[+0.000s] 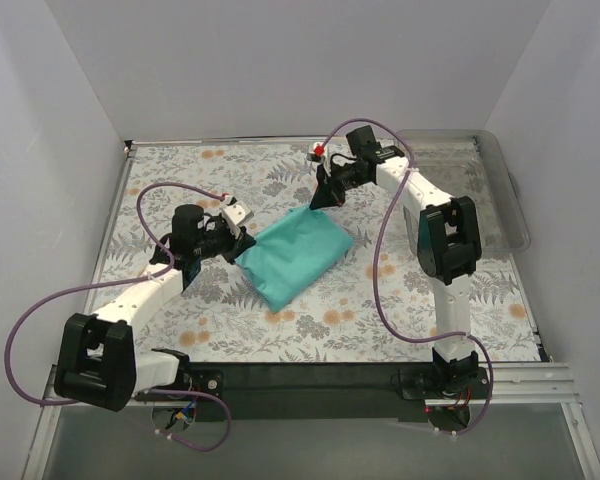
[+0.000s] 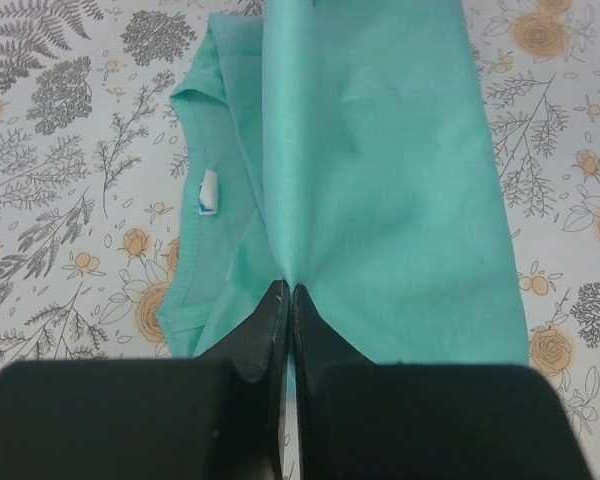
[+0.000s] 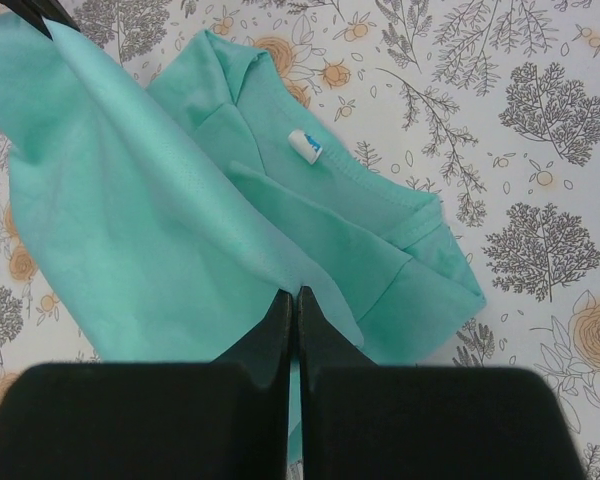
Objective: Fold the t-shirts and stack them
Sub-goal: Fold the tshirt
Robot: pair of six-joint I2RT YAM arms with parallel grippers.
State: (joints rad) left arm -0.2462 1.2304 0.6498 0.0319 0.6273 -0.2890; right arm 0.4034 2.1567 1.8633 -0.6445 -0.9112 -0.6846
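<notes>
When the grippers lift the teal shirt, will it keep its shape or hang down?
Probably floppy: the shirt sags in folds from the left gripper and right gripper. Likely light, since small pinches hold its edge up. It should not roll, being flat cloth.

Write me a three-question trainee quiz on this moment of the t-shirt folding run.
1. True or false: the left gripper is shut on the t-shirt.
2. What does the right gripper pinch? A) the t-shirt B) a towel C) nothing
3. Fill in: the small white ____ shows on the t-shirt near its neck.

Key: 1 true; 2 A; 3 label.
</notes>
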